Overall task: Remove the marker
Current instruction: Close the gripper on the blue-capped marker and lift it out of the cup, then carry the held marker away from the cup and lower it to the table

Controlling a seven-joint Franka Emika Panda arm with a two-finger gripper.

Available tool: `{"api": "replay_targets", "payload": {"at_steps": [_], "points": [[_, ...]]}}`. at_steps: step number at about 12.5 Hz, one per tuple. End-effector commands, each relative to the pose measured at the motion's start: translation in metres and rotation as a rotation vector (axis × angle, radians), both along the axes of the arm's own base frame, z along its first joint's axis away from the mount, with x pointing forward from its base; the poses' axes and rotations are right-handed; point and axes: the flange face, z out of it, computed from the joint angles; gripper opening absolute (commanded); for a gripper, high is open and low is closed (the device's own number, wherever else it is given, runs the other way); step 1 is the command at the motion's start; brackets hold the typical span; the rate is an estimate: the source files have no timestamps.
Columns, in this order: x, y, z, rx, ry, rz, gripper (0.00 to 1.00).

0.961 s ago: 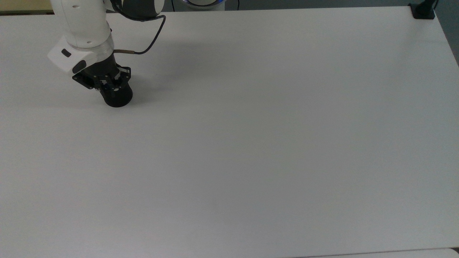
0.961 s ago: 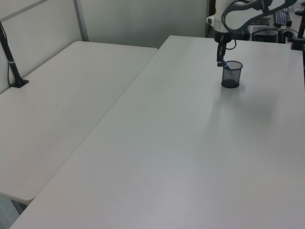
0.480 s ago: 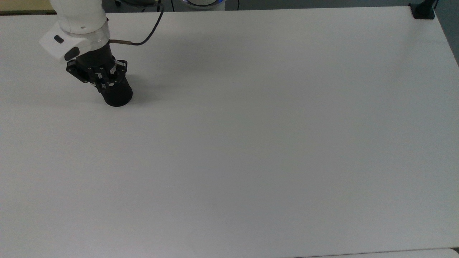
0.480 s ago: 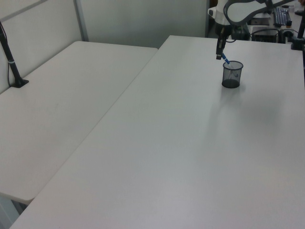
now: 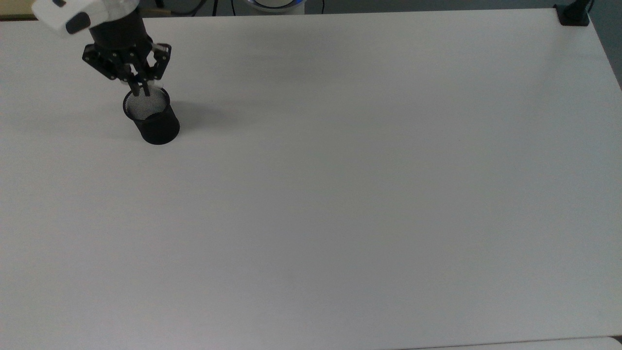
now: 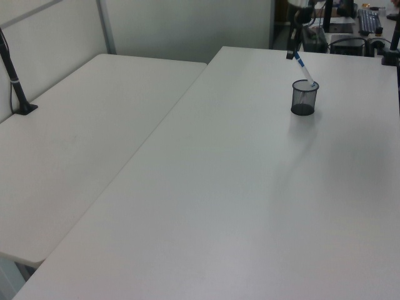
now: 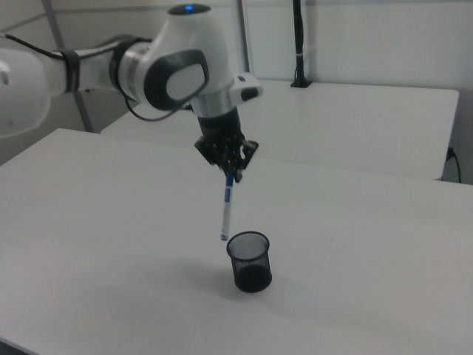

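Top view: gripper point(image 5: 138, 89) sits at the top view's upper left, right above the rim of the black mesh cup point(image 5: 154, 124), fingers point(image 5: 145, 88) pinched together; the marker itself is hard to pick out here, just a pale sliver below the fingers. Cup stands upright on the white tabletop point(image 5: 340, 194). Left view: marker point(image 6: 304, 68) hangs tilted from the gripper point(image 6: 291, 55), blue end up in the fingers, lower end at the cup point(image 6: 304, 99) rim. Right view: fingers closed on the marker's point(image 7: 226, 208) blue cap, white barrel hanging nearly vertical, lower tip about level with the cup point(image 7: 250, 261) rim and just to the right view's left of it, so out of the cup or nearly so.
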Motion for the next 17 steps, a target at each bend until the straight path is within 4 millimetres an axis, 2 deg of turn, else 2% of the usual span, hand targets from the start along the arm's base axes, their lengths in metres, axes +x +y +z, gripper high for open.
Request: {"api": "replay_targets", "payload": {"at_steps": [1, 3, 5, 8, 11, 14, 17], "points": [[-0.017, 0.021, 0.045, 0.077, -0.019, -0.01, 0.0], [-0.02, 0.034, 0.046, 0.111, 0.008, -0.001, 0.0], [-0.011, 0.065, 0.03, 0.139, 0.046, -0.013, 0.0], [0.01, 0.105, -0.014, 0.148, 0.119, -0.037, 0.0], [0.027, 0.132, -0.062, 0.146, 0.18, -0.028, 0.01], [0.042, 0.16, -0.099, 0.135, 0.186, -0.063, 0.01], [0.05, 0.183, -0.139, 0.114, 0.221, -0.056, 0.01]]}}
